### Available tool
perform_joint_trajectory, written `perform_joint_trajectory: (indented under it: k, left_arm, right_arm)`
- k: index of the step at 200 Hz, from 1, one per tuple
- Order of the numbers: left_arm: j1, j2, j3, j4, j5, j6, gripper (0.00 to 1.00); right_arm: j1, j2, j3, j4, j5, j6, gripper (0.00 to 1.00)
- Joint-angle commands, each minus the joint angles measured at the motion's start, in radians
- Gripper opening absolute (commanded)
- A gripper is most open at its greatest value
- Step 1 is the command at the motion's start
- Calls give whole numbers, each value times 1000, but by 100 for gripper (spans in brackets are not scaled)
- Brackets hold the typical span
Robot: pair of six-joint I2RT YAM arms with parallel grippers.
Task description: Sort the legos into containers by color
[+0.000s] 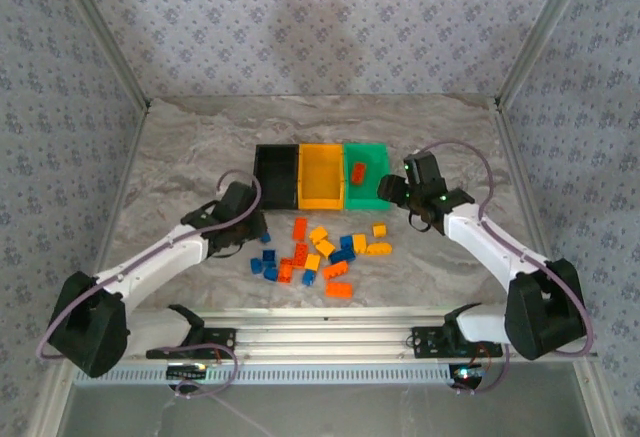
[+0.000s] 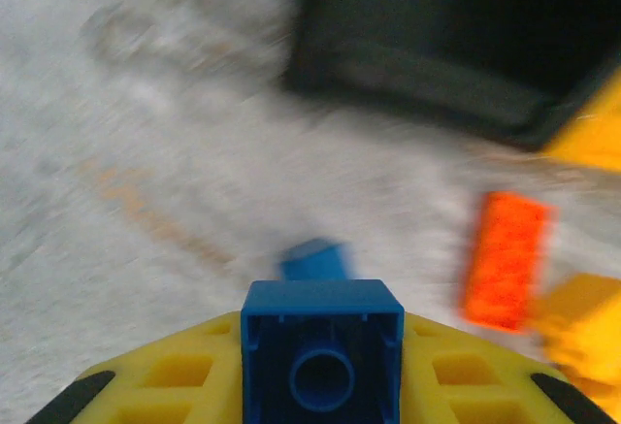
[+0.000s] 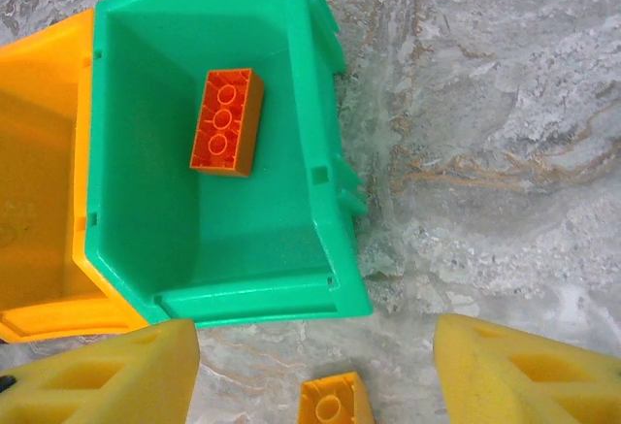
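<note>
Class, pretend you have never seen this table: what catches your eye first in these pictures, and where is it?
A black bin, a yellow-orange bin and a green bin stand in a row mid-table, with a scatter of coloured bricks just nearer the arms. One red-orange brick lies alone in the green bin, and the left gripper is shut on a blue brick.

Even, soft light; left wrist view blurred, perhaps by motion.
</note>
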Motion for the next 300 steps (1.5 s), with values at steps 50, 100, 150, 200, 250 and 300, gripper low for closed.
perform_joint_trajectory:
  k: [50, 100, 150, 200, 250, 300]
  left_arm:
    - [-84, 520, 572, 8, -42, 124, 23]
    - [-86, 792, 870, -86, -19, 153, 26]
    - [-90, 868, 935, -104, 23, 132, 45]
    - [-114, 773, 930, -89, 50, 130, 77]
    - [-165, 406, 550, 88, 44, 121, 97]
    - [-177, 60, 165, 112, -40, 68, 99]
  right_arm:
    - [-17, -95, -94, -30, 8, 35, 67]
    - [-20, -152, -143, -51, 0, 41, 67]
    - [-19, -202, -190, -67, -20, 73, 70]
    - [2, -199, -211, -59, -45, 91, 72]
    - [117, -68, -186, 7, -24, 107, 75]
    - [185, 109, -117, 19, 73, 112, 71]
